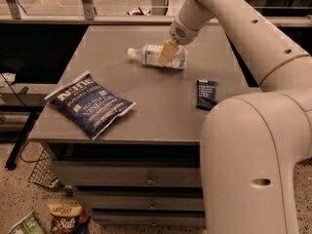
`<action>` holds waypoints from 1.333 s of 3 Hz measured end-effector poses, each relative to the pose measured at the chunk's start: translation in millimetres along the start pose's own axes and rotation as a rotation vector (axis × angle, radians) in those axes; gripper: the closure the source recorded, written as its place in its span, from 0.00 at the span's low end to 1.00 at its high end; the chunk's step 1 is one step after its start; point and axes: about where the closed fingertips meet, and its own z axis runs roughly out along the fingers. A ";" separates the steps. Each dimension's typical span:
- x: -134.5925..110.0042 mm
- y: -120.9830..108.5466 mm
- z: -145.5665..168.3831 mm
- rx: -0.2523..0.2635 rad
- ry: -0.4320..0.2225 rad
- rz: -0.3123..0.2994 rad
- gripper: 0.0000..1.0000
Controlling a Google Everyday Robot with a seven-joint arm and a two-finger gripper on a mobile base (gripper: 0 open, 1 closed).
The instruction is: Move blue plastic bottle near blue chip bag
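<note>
The blue plastic bottle (151,55) lies on its side at the back middle of the grey table (161,116), white cap pointing left. My gripper (168,54) has come down from above onto the bottle's middle and covers part of it. The blue chip bag (90,104), navy with white lettering, lies flat at the front left of the table, well apart from the bottle.
A small dark blue snack bar wrapper (207,93) lies right of centre on the table. My arm and large white base (253,165) fill the right side. On the floor at lower left are a brown-and-white "Salt" chip bag (65,221) and a wire basket (41,172).
</note>
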 end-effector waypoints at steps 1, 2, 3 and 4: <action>-1.9 7.1 -0.5 -0.023 -0.003 -0.012 0.64; -14.5 24.3 -17.3 -0.031 -0.046 -0.067 0.87; -25.9 47.4 -38.1 -0.029 -0.097 -0.140 1.00; -29.9 85.6 -49.6 -0.065 -0.127 -0.238 1.00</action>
